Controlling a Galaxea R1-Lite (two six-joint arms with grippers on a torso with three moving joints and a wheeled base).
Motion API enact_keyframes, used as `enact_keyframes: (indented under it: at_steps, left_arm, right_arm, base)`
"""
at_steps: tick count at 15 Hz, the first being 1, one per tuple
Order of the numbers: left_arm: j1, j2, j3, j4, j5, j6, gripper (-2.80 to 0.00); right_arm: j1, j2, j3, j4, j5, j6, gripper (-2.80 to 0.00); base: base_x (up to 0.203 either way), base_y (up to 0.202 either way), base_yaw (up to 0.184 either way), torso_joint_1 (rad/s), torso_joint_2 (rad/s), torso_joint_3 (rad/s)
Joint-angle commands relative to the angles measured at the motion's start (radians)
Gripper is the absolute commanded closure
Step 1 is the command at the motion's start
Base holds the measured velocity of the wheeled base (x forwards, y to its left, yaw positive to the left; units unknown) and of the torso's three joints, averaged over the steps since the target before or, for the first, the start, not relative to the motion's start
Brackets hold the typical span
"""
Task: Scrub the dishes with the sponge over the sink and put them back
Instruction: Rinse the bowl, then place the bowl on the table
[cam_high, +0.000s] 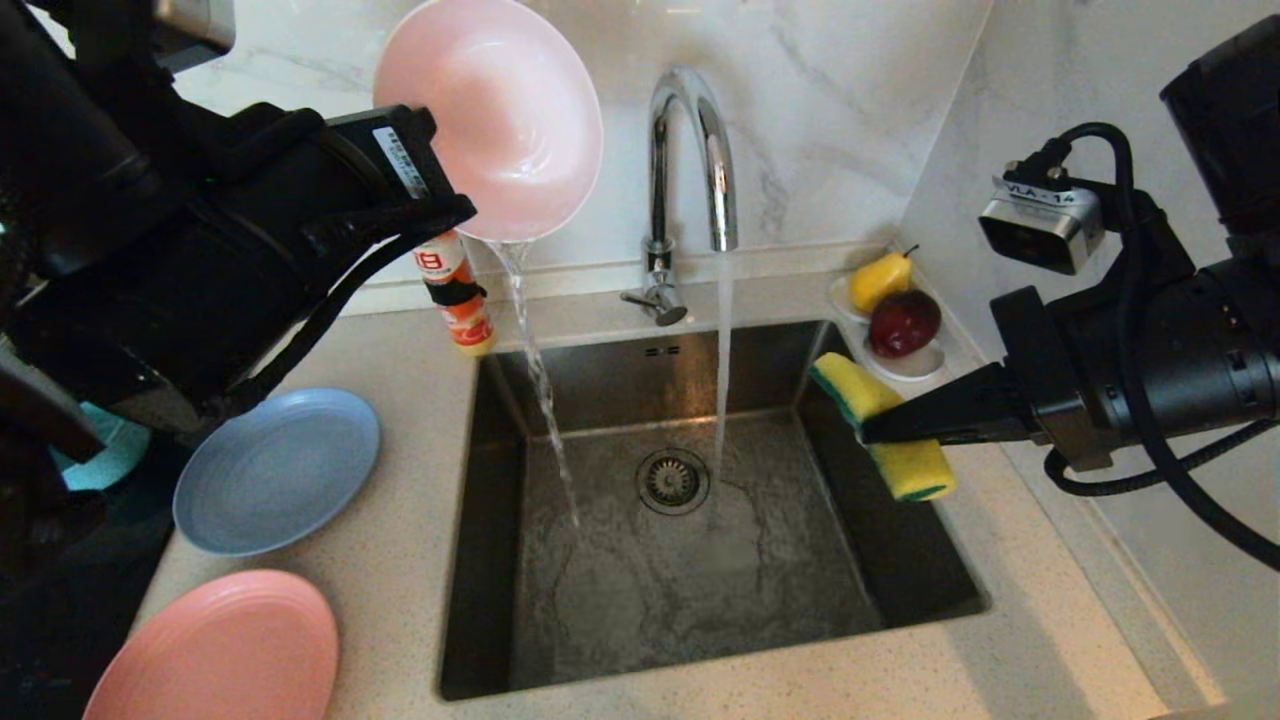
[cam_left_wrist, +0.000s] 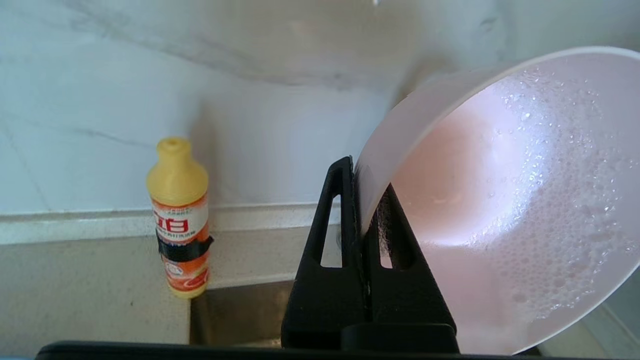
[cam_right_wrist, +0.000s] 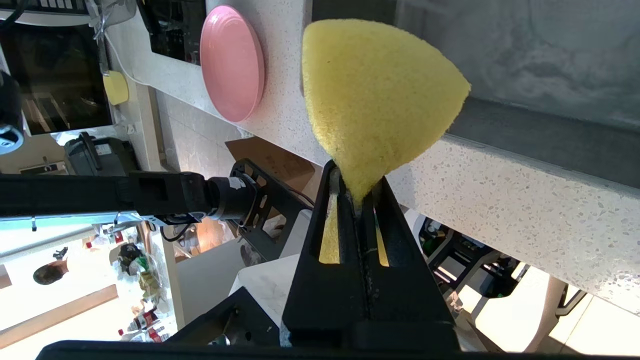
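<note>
One dish is mid-rinse: my left gripper (cam_high: 455, 215), upper left, pinches the tilted small pale pink dish (cam_high: 490, 115), pouring water into the sink (cam_high: 700, 560). Right gripper (cam_high: 875, 430) clamps the sponge (cam_high: 885, 425) mid-right. I judge grey-blue plate (cam_high: 275, 470) and salmon-pink plate (cam_high: 220, 650) pending.

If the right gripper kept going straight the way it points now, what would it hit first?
Probably the tap's water stream over the sink. The right gripper, shut on the sponge, points leftward across the basin; depth is unclear.
</note>
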Motion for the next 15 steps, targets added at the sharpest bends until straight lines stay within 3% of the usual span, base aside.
enact_keyframes:
  at_steps: [1, 5, 8, 9, 11, 15]
  left_arm:
    - [0.0, -0.009, 0.005, -0.007, 0.0, 0.005, 0.0]
    - [0.002, -0.005, 0.016, 0.004, 0.001, -0.006, 0.0]
    - [0.011, 0.006, 0.014, 0.103, 0.007, -0.011, 0.0]
    - [0.022, 0.006, 0.008, 0.213, 0.006, -0.033, 0.0]
    - [0.059, 0.009, -0.038, 0.567, -0.007, -0.138, 0.0]
    - [0.226, 0.031, -0.216, 1.102, -0.092, -0.362, 0.0]
  right_arm:
    - [0.001, 0.003, -0.002, 0.003, 0.002, 0.003, 0.0]
    - [0.001, -0.014, -0.005, 0.011, 0.002, 0.004, 0.0]
    - [0.001, -0.031, 0.0, 0.015, 0.002, 0.003, 0.0]
    - [0.001, -0.039, 0.004, 0.017, 0.002, 0.004, 0.0]
    - [0.0, -0.044, 0.006, 0.019, 0.002, 0.004, 0.0]
    - [-0.002, -0.037, 0.005, 0.019, 0.001, 0.004, 0.0]
  base:
    - [0.0, 0.0, 0.0, 0.0, 0.0, 0.0]
    - [0.0, 0.0, 0.0, 0.0, 0.0, 0.0]
    - [0.0, 0.0, 0.0, 0.0, 0.0, 0.0]
    - [0.0, 0.0, 0.0, 0.0, 0.0, 0.0]
    - [0.0, 0.0, 0.0, 0.0, 0.0, 0.0]
    - [0.0, 0.0, 0.0, 0.0, 0.0, 0.0]
